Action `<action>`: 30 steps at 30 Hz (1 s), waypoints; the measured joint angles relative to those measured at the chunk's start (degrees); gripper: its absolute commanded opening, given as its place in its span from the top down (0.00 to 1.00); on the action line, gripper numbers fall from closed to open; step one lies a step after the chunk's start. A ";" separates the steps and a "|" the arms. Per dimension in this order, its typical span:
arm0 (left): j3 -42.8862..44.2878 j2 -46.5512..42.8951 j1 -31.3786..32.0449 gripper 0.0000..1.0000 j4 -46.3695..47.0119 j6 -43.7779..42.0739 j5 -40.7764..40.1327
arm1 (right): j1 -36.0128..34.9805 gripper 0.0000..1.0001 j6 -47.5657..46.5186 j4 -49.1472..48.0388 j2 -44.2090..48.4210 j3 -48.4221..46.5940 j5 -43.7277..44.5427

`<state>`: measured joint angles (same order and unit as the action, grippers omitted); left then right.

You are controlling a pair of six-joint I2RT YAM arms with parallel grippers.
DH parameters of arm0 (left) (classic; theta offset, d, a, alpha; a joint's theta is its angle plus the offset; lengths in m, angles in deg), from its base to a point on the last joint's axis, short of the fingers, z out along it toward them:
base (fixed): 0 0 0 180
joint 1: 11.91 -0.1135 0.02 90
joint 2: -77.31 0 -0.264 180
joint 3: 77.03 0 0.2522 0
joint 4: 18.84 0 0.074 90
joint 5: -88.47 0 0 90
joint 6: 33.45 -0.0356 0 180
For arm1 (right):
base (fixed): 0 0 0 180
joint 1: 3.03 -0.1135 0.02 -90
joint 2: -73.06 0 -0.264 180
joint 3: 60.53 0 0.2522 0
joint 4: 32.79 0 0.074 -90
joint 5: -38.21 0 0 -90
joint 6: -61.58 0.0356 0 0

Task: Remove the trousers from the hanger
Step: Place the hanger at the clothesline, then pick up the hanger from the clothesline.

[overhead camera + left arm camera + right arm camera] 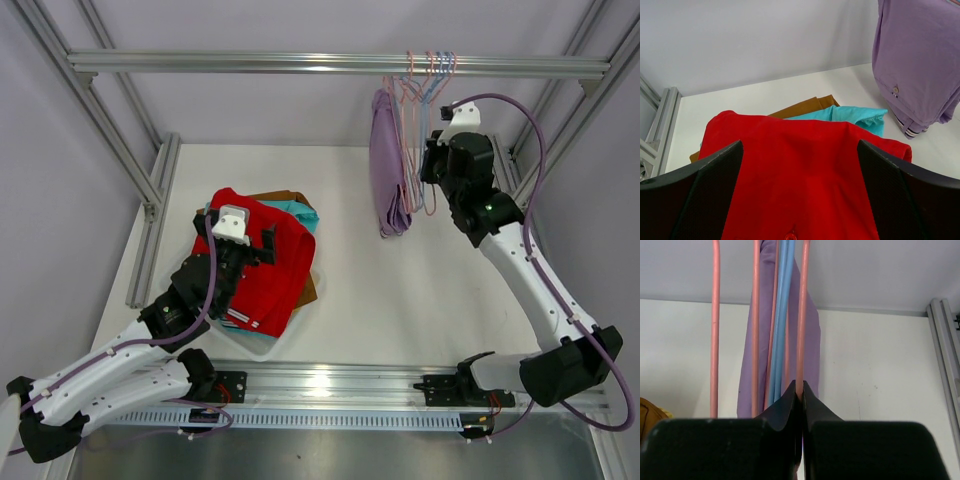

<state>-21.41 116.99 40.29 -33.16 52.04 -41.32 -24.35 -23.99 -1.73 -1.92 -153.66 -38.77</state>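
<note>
Since only the lilac trousers hang from the rail, among a bunch of wire hangers, the right gripper is up just beside them. Its fingers are pressed together. In the wrist view a pink hanger runs down into their seam, so it looks nipped there, probably to steady that hanger. I cannot tell whether it is the one carrying the cloth.

The lilac pair hangs folded, long axis vertical, with its striped waistband at the low end, towards the table.

The left gripper is spread wide and holds nothing, high over the red trousers. These lie flat on the teal and brown pairs, apparently the drop pile at the table's left.
</note>
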 measured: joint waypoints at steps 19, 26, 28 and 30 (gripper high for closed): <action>0.20 -0.11 0.00 0.01 -0.02 0.00 0.02 | -7.06 1.00 -1.53 -1.25 -4.31 -2.51 6.32; 0.20 -0.11 0.00 0.01 0.00 0.00 0.02 | -7.23 0.74 -2.10 -0.66 -4.24 -2.51 7.32; 0.20 -0.11 0.00 0.01 -0.02 0.00 0.02 | -7.52 0.56 -2.49 1.03 -4.07 -2.51 7.37; 0.20 -0.11 0.00 0.00 0.00 0.00 0.02 | -7.76 0.48 -2.84 2.62 -3.54 -2.51 7.56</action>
<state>-21.21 116.88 40.29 -33.16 52.04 -41.30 -32.11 -26.83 0.90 -5.46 -156.17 -31.21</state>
